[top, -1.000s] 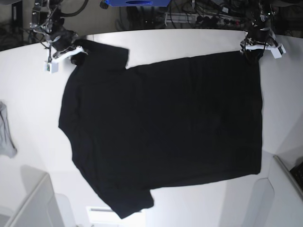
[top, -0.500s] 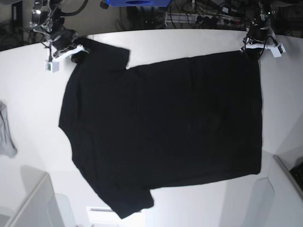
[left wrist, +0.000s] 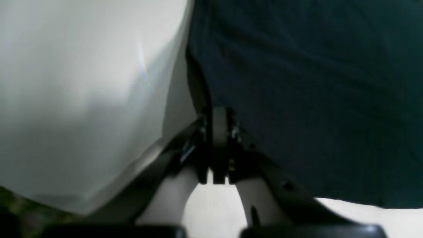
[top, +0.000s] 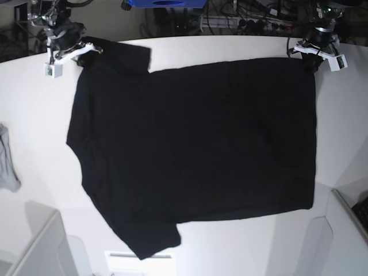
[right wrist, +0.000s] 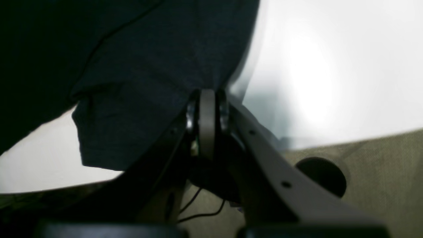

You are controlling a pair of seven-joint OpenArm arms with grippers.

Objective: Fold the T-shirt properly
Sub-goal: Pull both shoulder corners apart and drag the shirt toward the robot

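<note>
Base view: each tool pinches a far corner of the T-shirt [top: 195, 155]; left tool [top: 313, 59], right tool [top: 80, 53].

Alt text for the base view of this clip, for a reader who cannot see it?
A large black T-shirt lies spread flat on a white table, plain side up. The right hand pinches one far corner by a sleeve, and the left hand pinches the other far corner. A small grey cloth lies at the table's left edge.
</note>
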